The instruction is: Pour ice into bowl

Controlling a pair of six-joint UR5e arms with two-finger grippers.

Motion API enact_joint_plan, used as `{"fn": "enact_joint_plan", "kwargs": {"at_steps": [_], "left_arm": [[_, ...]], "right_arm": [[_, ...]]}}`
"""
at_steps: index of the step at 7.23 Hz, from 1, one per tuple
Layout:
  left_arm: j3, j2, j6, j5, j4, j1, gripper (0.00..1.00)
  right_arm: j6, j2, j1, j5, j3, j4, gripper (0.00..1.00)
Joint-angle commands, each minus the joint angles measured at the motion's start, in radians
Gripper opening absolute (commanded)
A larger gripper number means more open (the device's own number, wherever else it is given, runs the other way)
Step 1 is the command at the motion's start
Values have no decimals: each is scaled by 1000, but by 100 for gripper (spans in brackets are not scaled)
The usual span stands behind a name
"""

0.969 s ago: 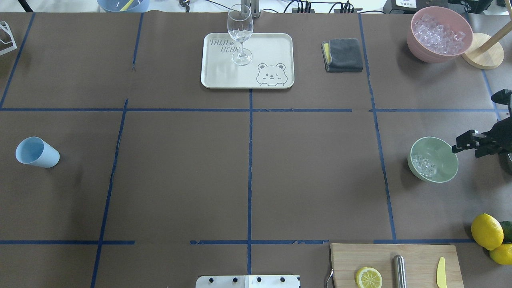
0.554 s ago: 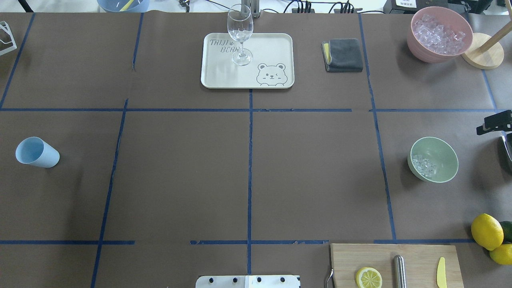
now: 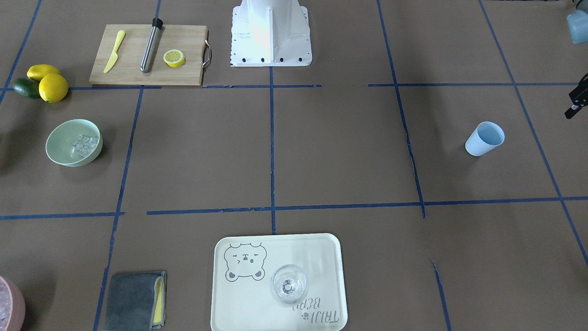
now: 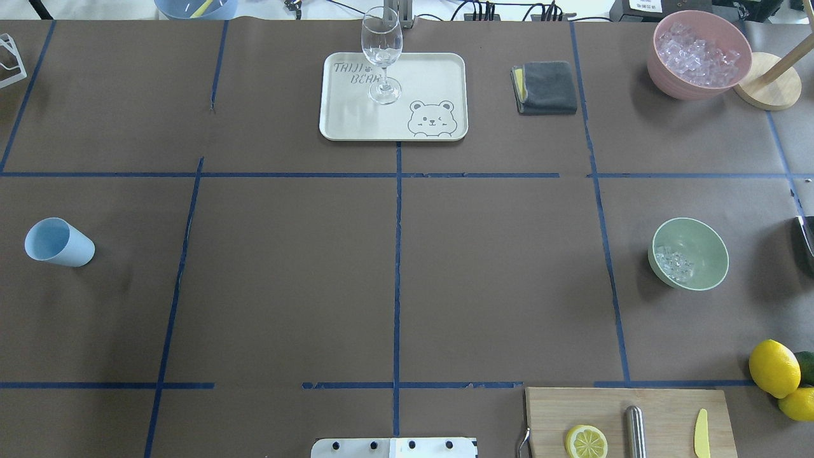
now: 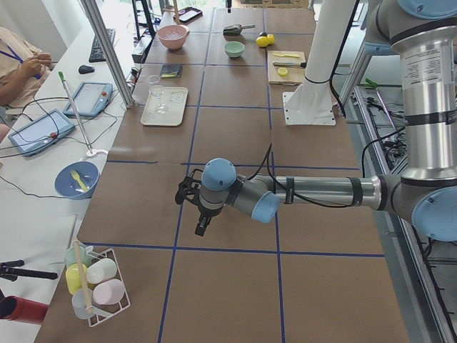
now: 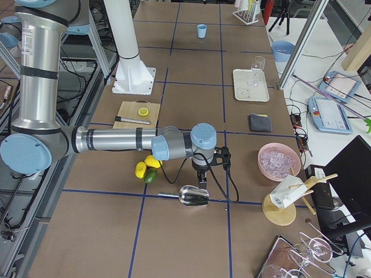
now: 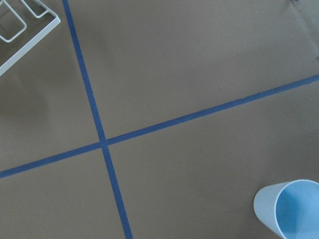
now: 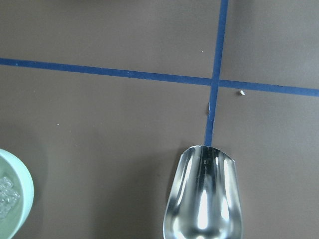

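Note:
The pale mint-green bowl (image 4: pixel 706 270) stands upright at the table's right side; it also shows in the front view (image 3: pixel 57 147) and at the right wrist view's left edge (image 8: pixel 25 191). A few clear ice cubes (image 4: pixel 674 262) lie inside it (image 3: pixel 85 144). My right gripper (image 6: pixel 201 179) hangs over a metal scoop (image 8: pixel 205 199) that lies empty on the table (image 6: pixel 191 196), right of the bowl; I cannot tell if it is open or shut. My left gripper (image 5: pixel 201 227) hovers near the blue cup (image 4: pixel 58 242), with only a black edge showing in the front view (image 3: pixel 576 99); its state is unclear.
A pink container (image 4: pixel 664 70) full of ice stands at the far right. A tray (image 4: pixel 432 83) with a stemmed glass (image 4: pixel 381 57) is at the far middle, a grey cloth (image 4: pixel 545 87) beside it. Lemons (image 4: pixel 773 367) and a cutting board (image 4: pixel 668 413) lie near right.
My right gripper has drawn back from the bowl's right rim and left the overhead view to the right. The bowl and its ice have not moved.

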Motion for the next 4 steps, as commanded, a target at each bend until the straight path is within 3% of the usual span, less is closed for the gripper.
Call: {"fn": "enact_joint_plan", "kwargs": {"at_steps": [1, 4], "left_arm": [[-29, -77, 210, 0, 327, -104, 100], [-9, -73, 212, 6, 321, -100, 100]], "right_arm": [[-137, 35, 40, -2, 1, -108, 100], [-124, 38, 14, 4, 1, -104, 100]]}}
